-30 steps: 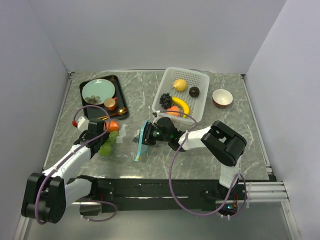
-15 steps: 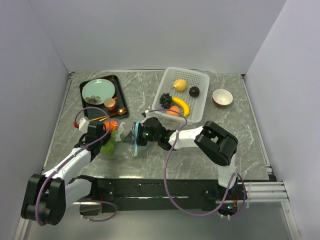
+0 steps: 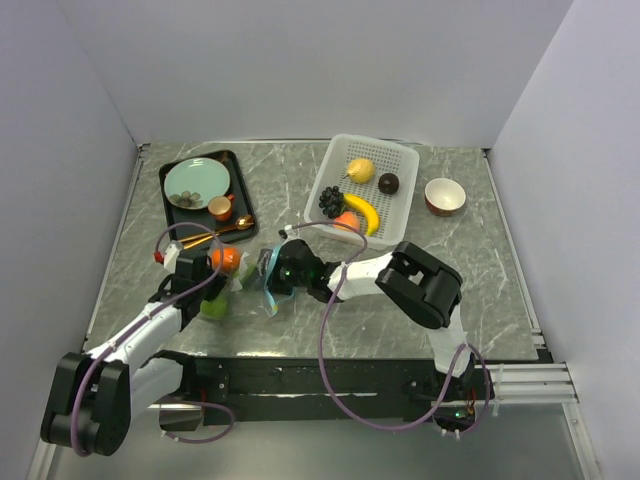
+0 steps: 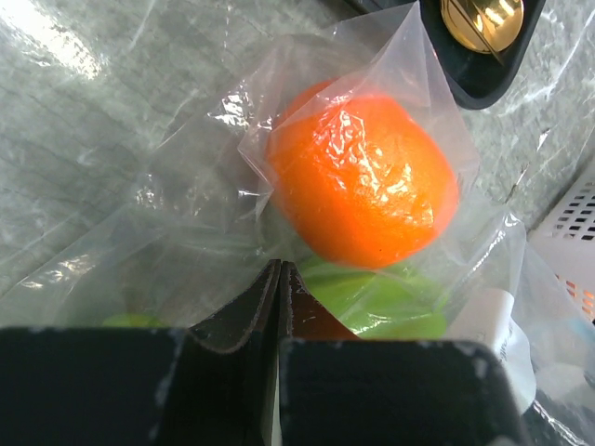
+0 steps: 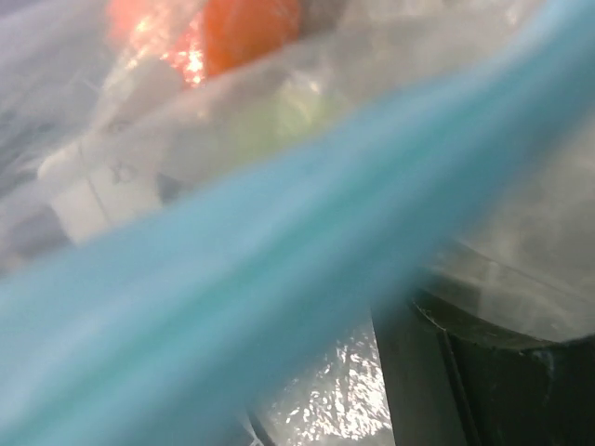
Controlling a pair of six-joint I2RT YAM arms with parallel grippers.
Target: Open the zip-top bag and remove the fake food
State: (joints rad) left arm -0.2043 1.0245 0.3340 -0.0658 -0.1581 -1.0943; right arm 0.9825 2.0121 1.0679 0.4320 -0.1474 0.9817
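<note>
Between the two grippers: the bag (image 3: pixel 243 278), clear and crumpled on the table. Orange (image 4: pixel 363 177) and lime (image 4: pixel 372 299) are inside. The orange is just ahead of the left gripper (image 4: pixel 279 283) and the lime is right at its tips.
Left jaws are pressed together, pinching bag film.
Right gripper (image 3: pixel 273 278) is at the bag's other end, on the teal zipper strip (image 5: pixel 279 242). The strip runs blurred across the whole right wrist view. Only one finger (image 5: pixel 483 372) is clear. Jaws are opening.
Behind the right gripper: basket (image 3: pixel 320 190) with lemon (image 3: pixel 360 170), brown ball (image 3: pixel 389 183), grapes (image 3: pixel 330 200) and banana (image 3: pixel 362 212). The peach (image 3: pixel 345 221) is beside the banana.
Beyond the left gripper: tray (image 3: pixel 240 190) with plate (image 3: pixel 195 183), cup (image 3: pixel 220 208) and spoon (image 3: pixel 235 228).
Far right of the basket: bowl (image 3: pixel 444 195).
The lime is partly cut off by the left fingers.
</note>
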